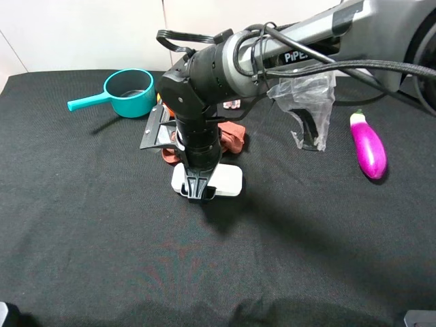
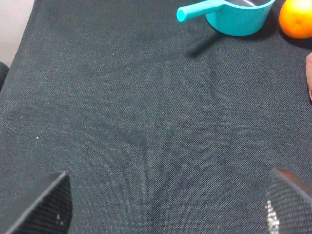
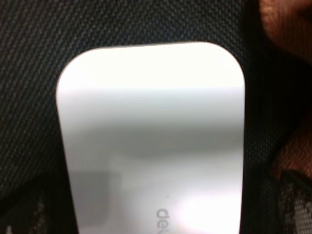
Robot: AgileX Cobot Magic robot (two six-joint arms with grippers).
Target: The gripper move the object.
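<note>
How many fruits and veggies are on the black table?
2. A purple eggplant lies at the far right, and an orange sits beside the teal pot, mostly hidden behind the arm in the high view. More may be hidden.

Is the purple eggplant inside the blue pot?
No, the eggplant lies on the black cloth far to the right, away from the blue pot.

Desk (image 1: 82,225) covered edge to edge in black woven cloth, faintly creased toward the near edge. Plain white wall (image 1: 82,34) running behind the far edge, with thin vertical seams. Even overhead light, casting soft shadows across the cloth.
</note>
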